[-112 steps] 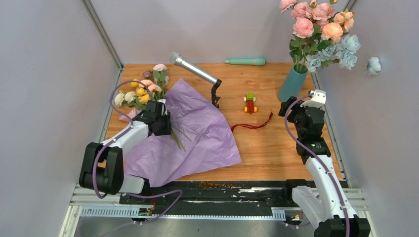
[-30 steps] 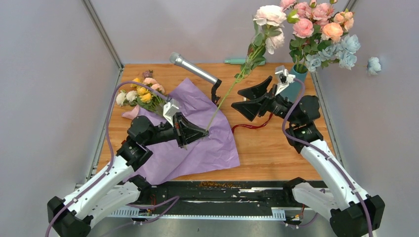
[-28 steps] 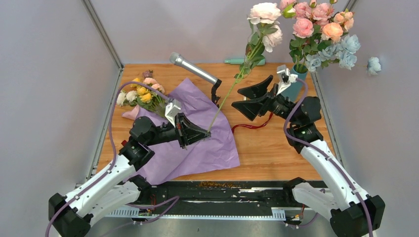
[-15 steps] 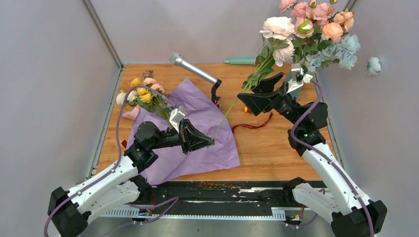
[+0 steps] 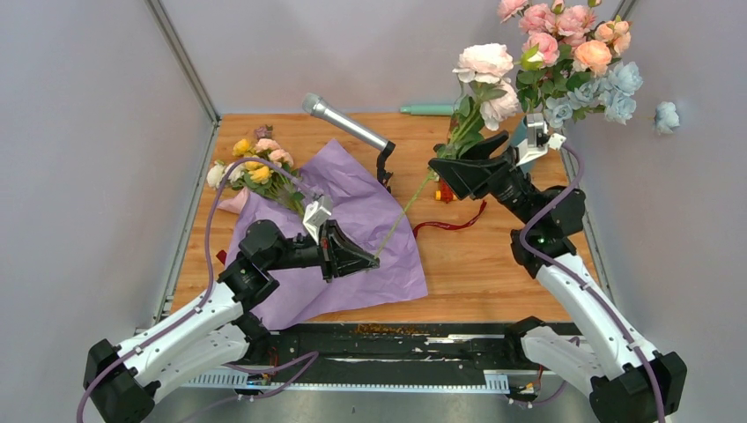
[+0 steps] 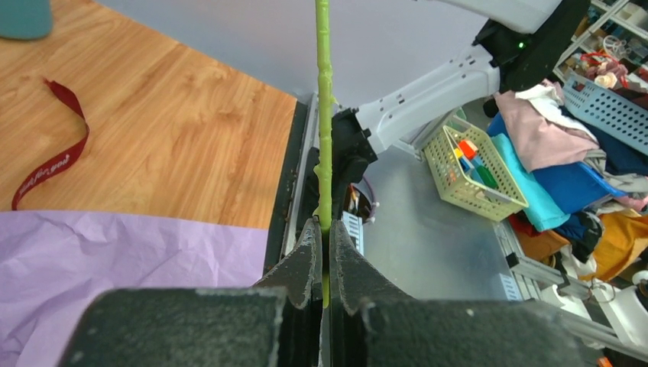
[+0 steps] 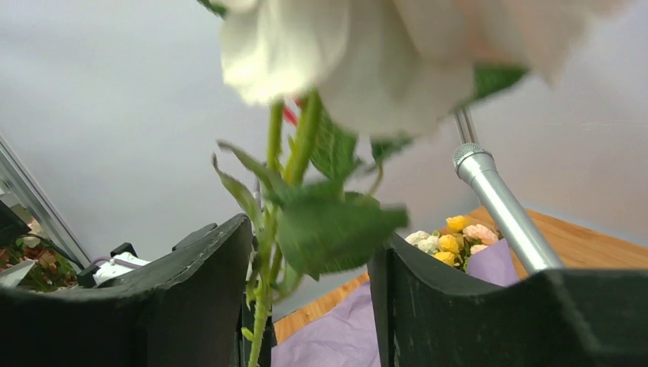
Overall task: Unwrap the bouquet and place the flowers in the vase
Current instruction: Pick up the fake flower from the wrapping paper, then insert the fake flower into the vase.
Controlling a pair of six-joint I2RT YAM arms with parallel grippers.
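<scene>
Step in hand: handover. Left end effector [image 6: 322, 229] clamped on foot of stem [image 6: 325, 115]; flowers [image 5: 483, 63] aloft. Right end effector [image 7: 312, 237] jaws apart, straddling leafy upper stem. Next, by judgement: right clamps, left releases, carry to vase [image 6: 23, 17].

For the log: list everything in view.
Rose stem: one, cream-pink, between grippers.
Loose roses: bunch, pink-yellow-cream, far left.
Wrapping paper: one, lilac, left.
Ribbon: one, dark red, centre.
Vase: one, teal, far right.
Vase flowers: bunch, pink and blue, top right.
Microphone: one, silver, far centre.
Rod: one, mint green, far edge.
Toy: one, red, beside ribbon.
Wall flower: one, pale blue, right wall.
Left gripper: black, shut on rose stem.
Right gripper: black, open around its leaves.
</scene>
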